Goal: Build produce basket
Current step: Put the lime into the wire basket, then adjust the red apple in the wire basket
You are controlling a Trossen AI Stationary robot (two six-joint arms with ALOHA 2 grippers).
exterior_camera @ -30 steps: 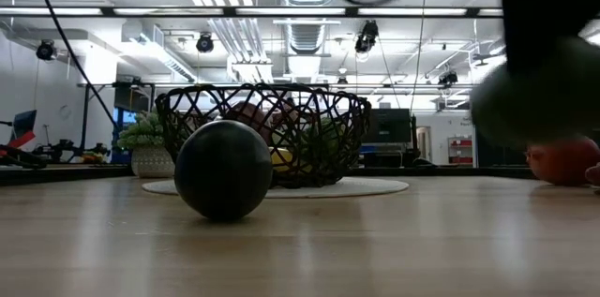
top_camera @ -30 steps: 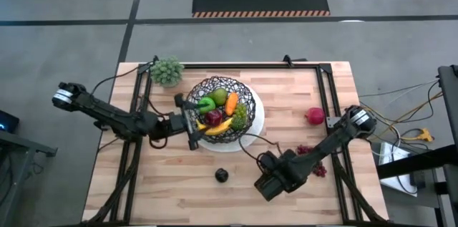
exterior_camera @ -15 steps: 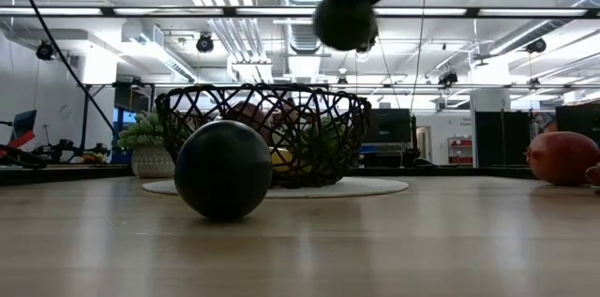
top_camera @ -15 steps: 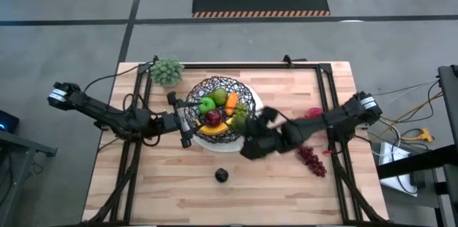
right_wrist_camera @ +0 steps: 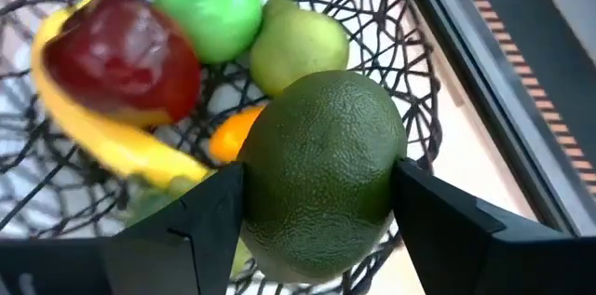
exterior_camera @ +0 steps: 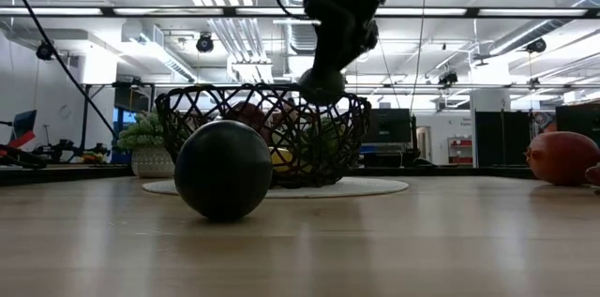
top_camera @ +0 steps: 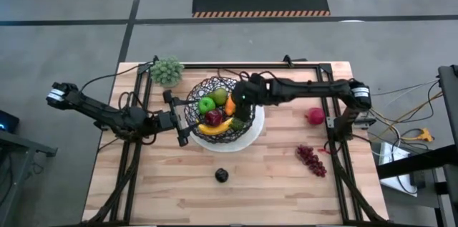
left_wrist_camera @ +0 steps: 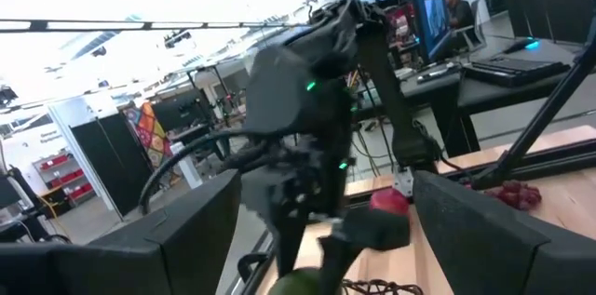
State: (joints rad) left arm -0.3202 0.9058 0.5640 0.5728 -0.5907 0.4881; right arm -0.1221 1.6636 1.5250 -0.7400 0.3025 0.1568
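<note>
The black wire basket (top_camera: 215, 87) stands on a white plate (top_camera: 255, 128) at the table's middle. It holds a green apple (right_wrist_camera: 209, 6), a red apple (right_wrist_camera: 121, 62), a banana (right_wrist_camera: 107, 146) and a carrot (right_wrist_camera: 233, 135). My right gripper (top_camera: 242, 107) reaches in from the right, shut on a dark green avocado (right_wrist_camera: 321, 169) over the basket's right half. My left gripper (top_camera: 178, 118) stands open just left of the basket. A dark plum (top_camera: 222, 175) and grapes (top_camera: 313, 160) lie on the wood. My right gripper pinches the avocado by its two opposite sides (right_wrist_camera: 256, 193) between its two fingers (right_wrist_camera: 205, 221). The fingers slant down from the table's right side. The avocado (exterior_camera: 321, 86) hangs clear of the table, at the height of the basket's rim, above the fruit inside.
A red fruit (top_camera: 315, 116) lies right of the plate. A pale green leafy cluster (top_camera: 167, 71) stands at the far left corner. A black frame (top_camera: 325, 84) runs along the table's sides. Bare wood lies along the near edge around the plum.
My right gripper has swung from near the table's near edge toward the far edge and the left, up and over the basket. It rolled as it went and carried the avocado clear of the table. My left gripper has drawn back a little from the basket toward the table's left edge.
</note>
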